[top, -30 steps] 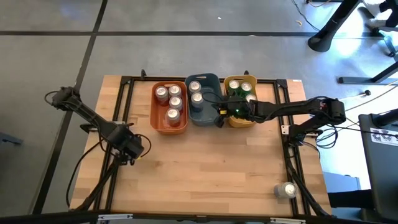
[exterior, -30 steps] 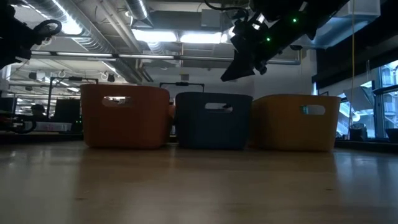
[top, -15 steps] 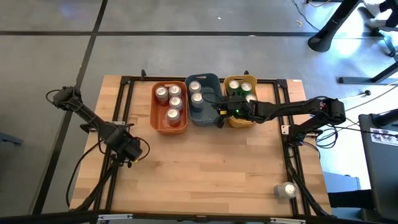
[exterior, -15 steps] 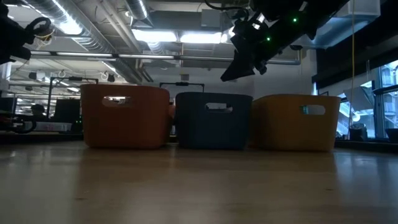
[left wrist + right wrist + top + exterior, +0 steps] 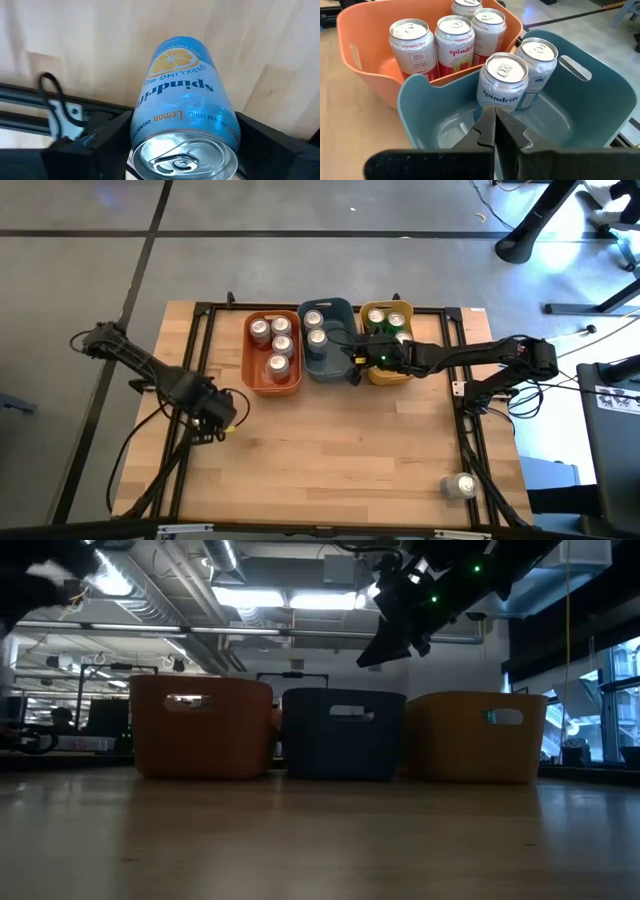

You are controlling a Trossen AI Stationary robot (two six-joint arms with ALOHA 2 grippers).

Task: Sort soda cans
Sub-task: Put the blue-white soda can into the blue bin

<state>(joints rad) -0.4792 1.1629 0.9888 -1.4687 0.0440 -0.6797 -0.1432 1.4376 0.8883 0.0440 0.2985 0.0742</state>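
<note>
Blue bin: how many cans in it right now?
2, both upright in the far half of the blue bin: one can, another can beside it. Right wrist view shows the remaining floor bare, so none looks hidden.

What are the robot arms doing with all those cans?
They are sorting soda cans into three bins. The left gripper holds a blue lemon can between its fingers at the table's left side. The right gripper is shut and empty, above the blue bin, which has two cans. The orange bin has four. One can lies at the table's right edge.
</note>
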